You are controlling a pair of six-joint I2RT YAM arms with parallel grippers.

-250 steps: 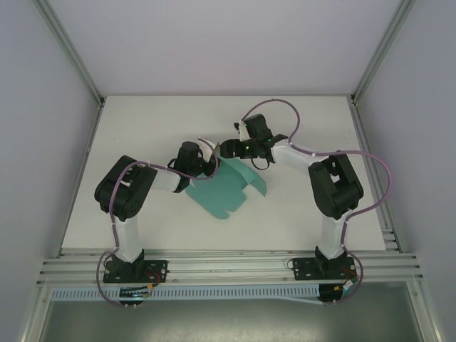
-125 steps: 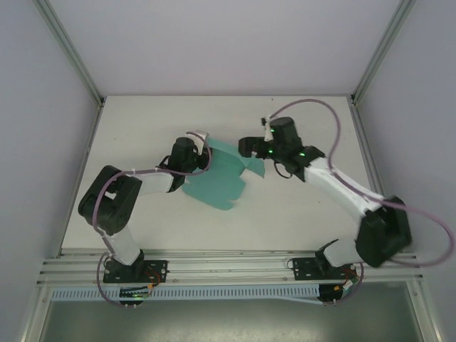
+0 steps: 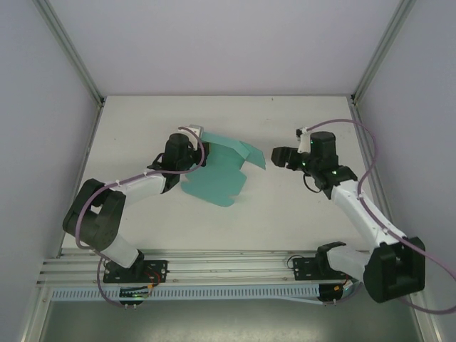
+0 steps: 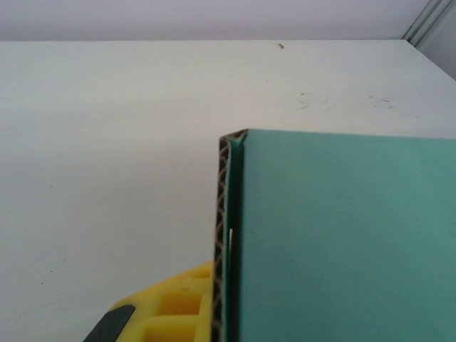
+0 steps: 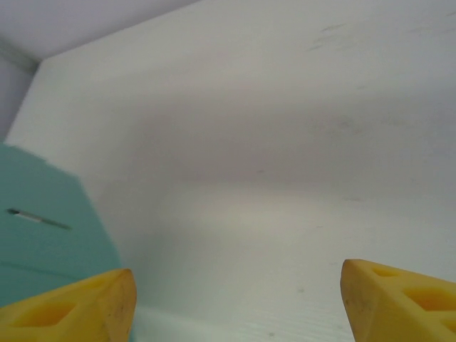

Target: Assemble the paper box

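Left hand [image 3: 194,147] clamps paper box [image 3: 217,177] edge
Right hand [image 3: 278,155], jaws apart, hangs with the box near its left.

Bright, even light — shadows on the white table [image 3: 142,128] are faint. In the right wrist view, the box and table behind the yellow fingers [image 5: 399,299] at five and seven o'clock blur — soft-edged.

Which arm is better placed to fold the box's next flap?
Right, likely: the right fingers are open and free near the box, while the left fingers are shut on its edge.
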